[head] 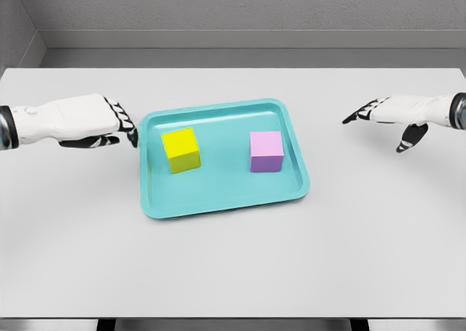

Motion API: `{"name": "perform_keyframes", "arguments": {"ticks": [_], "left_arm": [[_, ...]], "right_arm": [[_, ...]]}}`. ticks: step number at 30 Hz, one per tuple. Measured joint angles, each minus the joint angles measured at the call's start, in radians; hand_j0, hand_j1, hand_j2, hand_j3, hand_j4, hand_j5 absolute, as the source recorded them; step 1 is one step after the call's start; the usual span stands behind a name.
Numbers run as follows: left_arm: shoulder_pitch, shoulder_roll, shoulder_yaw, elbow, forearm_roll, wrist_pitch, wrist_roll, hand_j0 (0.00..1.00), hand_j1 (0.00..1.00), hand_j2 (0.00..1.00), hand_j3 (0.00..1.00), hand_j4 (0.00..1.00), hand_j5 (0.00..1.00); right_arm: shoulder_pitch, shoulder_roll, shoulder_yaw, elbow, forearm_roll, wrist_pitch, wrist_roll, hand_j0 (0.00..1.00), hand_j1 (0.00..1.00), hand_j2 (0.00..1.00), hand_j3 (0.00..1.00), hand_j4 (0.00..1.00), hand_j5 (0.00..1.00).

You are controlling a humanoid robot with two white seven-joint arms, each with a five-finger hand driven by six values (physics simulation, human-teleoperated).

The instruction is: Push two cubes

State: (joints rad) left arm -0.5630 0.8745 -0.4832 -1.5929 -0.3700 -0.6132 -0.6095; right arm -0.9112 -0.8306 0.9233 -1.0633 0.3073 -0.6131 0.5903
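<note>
Head view: one teal tray [218,207]; two cubes, yellow [181,150], purple [266,151]; left hand [109,124], right hand [389,114] both open, empty.

the tray [218,204] looked like smooth teal plastic with a faint sheen. the yellow cube [181,150] and pink cube [266,151] were matt and smooth. the table [233,265] was plain matt grey, without grain or texture.
</note>
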Motion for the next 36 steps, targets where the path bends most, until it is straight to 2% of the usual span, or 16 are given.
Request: {"name": "perform_keyframes", "arguments": {"ticks": [4, 7, 9, 11, 12, 13, 15, 17, 18, 22, 26, 36], "left_arm": [[-0.032, -0.038, -0.016, 0.023, -0.113, 0.0, -0.001, 0.33, 0.33, 0.33, 0.33, 0.33, 0.33], [-0.038, -0.049, -0.043, 0.031, -0.171, 0.0, -0.001, 0.34, 0.34, 0.34, 0.34, 0.34, 0.34], [-0.049, -0.065, -0.051, 0.044, -0.207, 0.0, -0.002, 0.34, 0.34, 0.34, 0.34, 0.34, 0.34], [-0.049, -0.08, -0.056, 0.056, -0.236, 0.0, -0.002, 0.34, 0.34, 0.34, 0.34, 0.34, 0.34], [-0.049, -0.085, -0.058, 0.059, -0.25, 0.0, -0.002, 0.34, 0.34, 0.34, 0.34, 0.34, 0.34], [-0.049, -0.094, -0.059, 0.061, -0.269, 0.0, -0.002, 0.34, 0.34, 0.34, 0.34, 0.34, 0.34], [-0.049, -0.11, -0.061, 0.063, -0.293, 0.0, -0.002, 0.33, 0.33, 0.33, 0.33, 0.33, 0.33], [-0.051, -0.119, -0.074, 0.064, -0.306, 0.0, -0.002, 0.33, 0.33, 0.33, 0.33, 0.33, 0.33], [-0.051, -0.121, -0.079, 0.065, -0.31, 0.0, -0.002, 0.33, 0.33, 0.33, 0.33, 0.33, 0.33], [-0.051, -0.126, -0.089, 0.067, -0.318, 0.0, -0.002, 0.33, 0.33, 0.33, 0.33, 0.33, 0.33], [-0.051, -0.131, -0.092, 0.068, -0.32, 0.0, -0.002, 0.33, 0.33, 0.33, 0.33, 0.33, 0.33], [-0.046, -0.128, -0.097, 0.039, -0.316, 0.0, -0.002, 0.33, 0.33, 0.33, 0.33, 0.33, 0.33]], "right_arm": [[-0.006, 0.0, 0.008, 0.001, -0.001, 0.0, -0.006, 1.0, 1.0, 1.0, 1.0, 1.0, 1.0], [-0.061, 0.014, 0.025, 0.013, -0.002, 0.001, -0.012, 1.0, 1.0, 1.0, 1.0, 1.0, 1.0], [-0.072, 0.034, 0.063, 0.02, -0.003, 0.001, -0.015, 1.0, 1.0, 1.0, 1.0, 1.0, 1.0], [-0.075, 0.045, 0.09, 0.023, -0.003, 0.0, -0.016, 0.76, 0.76, 0.76, 0.76, 0.76, 0.76], [-0.075, 0.049, 0.099, 0.024, -0.002, 0.0, -0.015, 0.68, 0.68, 0.68, 0.68, 0.68, 0.68], [-0.075, 0.053, 0.105, 0.025, -0.002, 0.0, -0.015, 0.51, 0.51, 0.51, 0.51, 0.51, 0.51], [-0.077, 0.061, 0.118, 0.026, -0.002, 0.0, -0.011, 0.32, 0.32, 0.32, 0.32, 0.32, 0.32], [-0.084, 0.066, 0.126, 0.024, -0.002, 0.0, -0.005, 0.26, 0.26, 0.26, 0.26, 0.26, 0.26], [-0.098, 0.067, 0.13, 0.022, -0.002, 0.0, 0.001, 0.18, 0.18, 0.18, 0.18, 0.18, 0.18], [-0.12, 0.085, 0.14, 0.017, 0.0, 0.0, 0.016, 0.17, 0.17, 0.17, 0.17, 0.17, 0.17], [-0.123, 0.133, 0.148, 0.018, 0.024, 0.0, 0.019, 0.15, 0.15, 0.15, 0.15, 0.15, 0.15], [-0.179, 0.181, 0.247, 0.004, 0.038, 0.001, 0.021, 0.14, 0.14, 0.14, 0.14, 0.14, 0.14]]}}
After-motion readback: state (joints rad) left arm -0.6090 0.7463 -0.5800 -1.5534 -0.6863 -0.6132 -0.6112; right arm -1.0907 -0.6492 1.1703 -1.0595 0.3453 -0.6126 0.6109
